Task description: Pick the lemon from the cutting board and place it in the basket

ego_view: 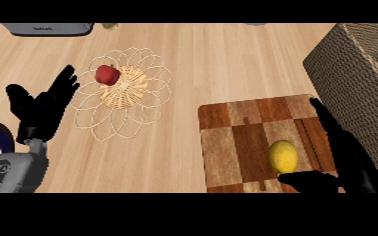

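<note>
A yellow lemon (283,155) lies on the checkered wooden cutting board (236,140) at the lower right. My right hand (347,162) is open right beside it: the fingers stretch along the lemon's right side and the thumb reaches under its near end. A wire basket (122,93) with a woven bottom sits at the centre left and holds a red fruit (108,74). My left hand (42,106) rests open at the left edge, fingers up, just left of the basket.
A tall woven container (347,70) stands at the right edge behind the cutting board. A grey appliance (48,28) sits at the far left back. Bare wooden counter lies between basket and board.
</note>
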{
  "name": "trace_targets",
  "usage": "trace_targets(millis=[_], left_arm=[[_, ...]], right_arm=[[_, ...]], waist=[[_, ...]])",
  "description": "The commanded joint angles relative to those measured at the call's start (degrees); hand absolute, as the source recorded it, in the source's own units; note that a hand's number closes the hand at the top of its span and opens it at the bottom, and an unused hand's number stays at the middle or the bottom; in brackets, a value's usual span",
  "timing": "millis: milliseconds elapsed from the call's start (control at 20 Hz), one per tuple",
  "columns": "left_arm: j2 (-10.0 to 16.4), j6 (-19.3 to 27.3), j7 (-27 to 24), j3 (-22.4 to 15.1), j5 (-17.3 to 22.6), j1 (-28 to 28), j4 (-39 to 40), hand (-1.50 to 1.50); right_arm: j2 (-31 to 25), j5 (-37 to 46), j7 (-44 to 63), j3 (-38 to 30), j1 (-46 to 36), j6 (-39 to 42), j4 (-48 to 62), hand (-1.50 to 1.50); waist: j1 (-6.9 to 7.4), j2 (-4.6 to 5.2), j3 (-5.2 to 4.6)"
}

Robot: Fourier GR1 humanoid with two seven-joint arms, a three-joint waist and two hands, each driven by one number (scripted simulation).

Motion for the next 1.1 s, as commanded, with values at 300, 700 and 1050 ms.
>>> trace_targets(millis=[300,700,1050], left_arm=[[-1.9,-2.5,2.2,3.4,-3.5,0.2,-1.7,0.0],[-3.9,-3.6,5.0,5.2,-4.7,-1.2,-2.8,0.0],[-6.4,-3.1,1.0,5.7,-8.4,-2.5,1.6,0.0]], right_arm=[[1.7,3.0,-9.9,-2.3,5.3,0.1,4.4,-1.5],[3.0,-0.4,-8.5,-4.0,2.1,7.1,1.3,-1.5],[7.5,8.0,-14.4,0.9,8.0,0.6,4.8,-1.5]], waist=[[-0.16,-0.07,-0.01],[-0.06,-0.05,-0.02],[-0.25,-0.02,-0.02]])
